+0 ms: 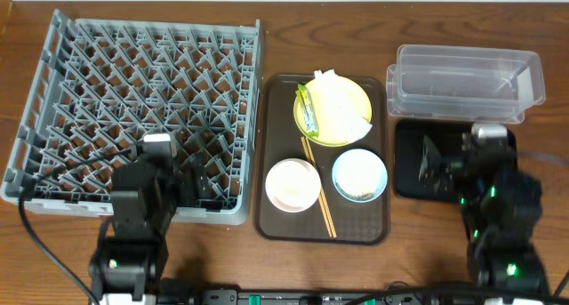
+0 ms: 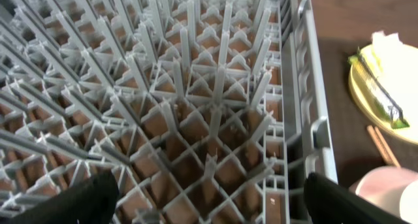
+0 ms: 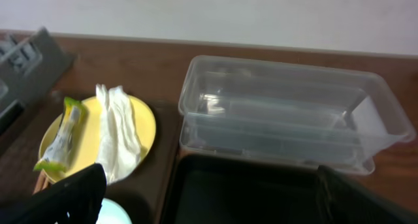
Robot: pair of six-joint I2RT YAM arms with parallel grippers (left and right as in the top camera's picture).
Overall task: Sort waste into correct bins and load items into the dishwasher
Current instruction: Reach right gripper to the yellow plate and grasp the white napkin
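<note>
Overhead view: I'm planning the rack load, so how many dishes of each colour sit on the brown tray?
Yellow plate: 1
Pink bowl: 1
Blue bowl: 1
Total: 3

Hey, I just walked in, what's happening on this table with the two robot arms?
Nothing is being held. The left gripper hangs open over the robot-side edge of the grey dish rack, which has no dishes in it. The right gripper hangs open above the black tray, next to the clear tub. Everything to sort sits on the brown tray between them: a yellow plate carrying the wrapper and crumpled paper, a pink bowl, a blue bowl and chopsticks.
</note>
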